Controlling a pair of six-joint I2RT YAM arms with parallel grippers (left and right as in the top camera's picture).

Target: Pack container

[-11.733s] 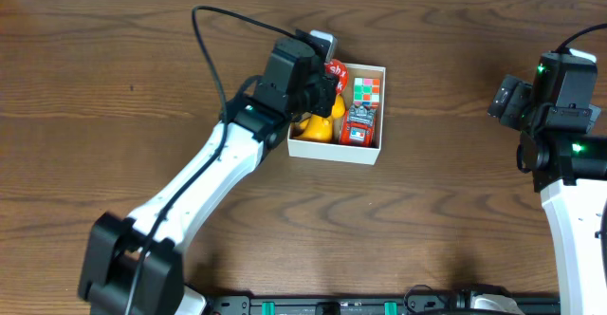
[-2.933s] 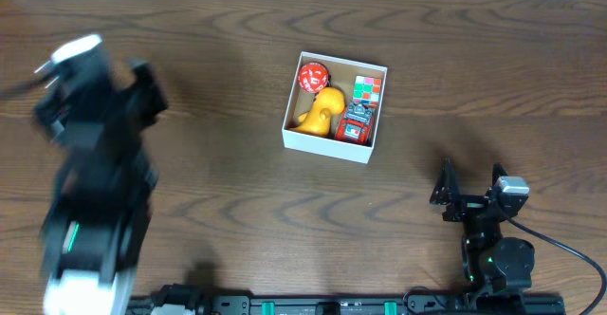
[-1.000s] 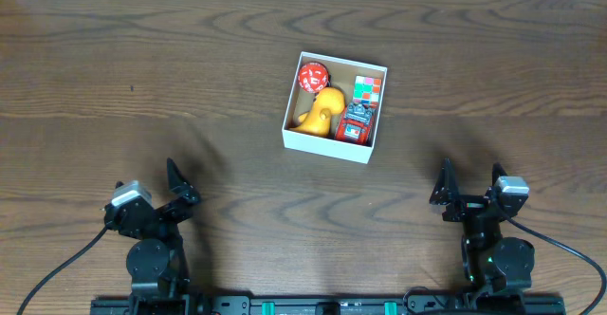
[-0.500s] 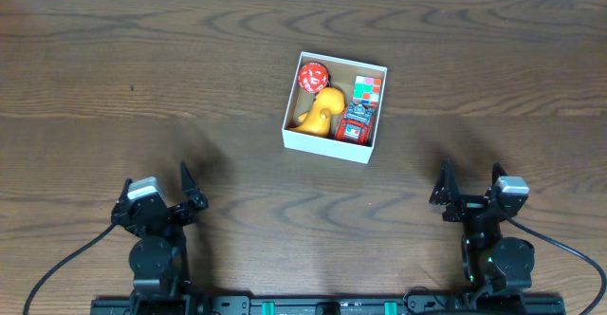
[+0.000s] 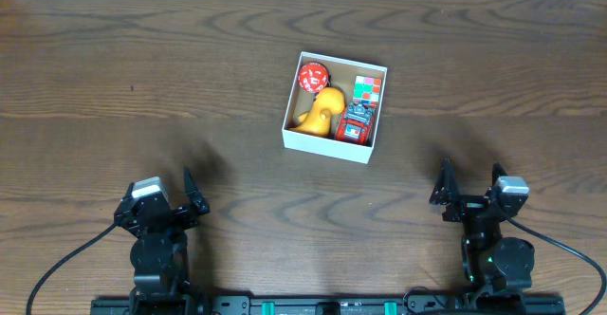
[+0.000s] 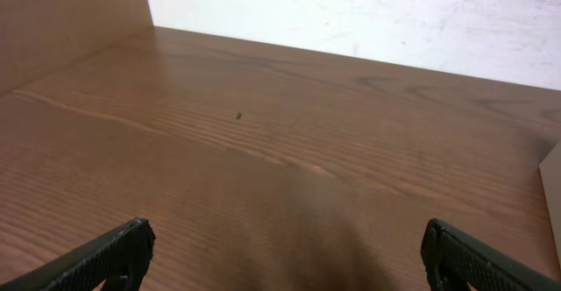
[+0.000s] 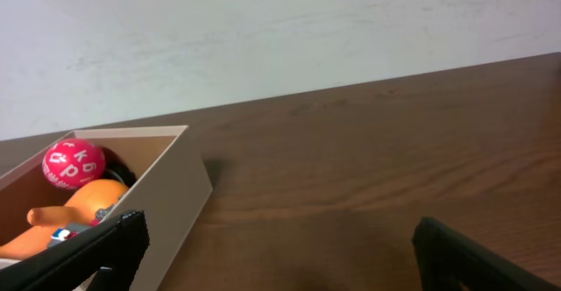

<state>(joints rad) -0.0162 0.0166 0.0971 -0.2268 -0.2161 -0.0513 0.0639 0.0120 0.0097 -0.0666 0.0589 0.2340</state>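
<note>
The white container sits on the table a little above centre. Inside it lie a red ball, a yellow duck, a colour cube and a red toy car. My left gripper is parked at the front left edge, open, nothing between its fingers. My right gripper rests at the front right, open and empty too. From the right wrist I see the container's wall, the ball and the duck at far left.
Dark wood table all around the container. A pale wall stands behind the far table edge. Cables trail from both arm bases at the front edge.
The left arm has folded back from the container to its resting spot at the front left and settled there in the last second. The right arm has also drawn back to its resting spot at the front right.
</note>
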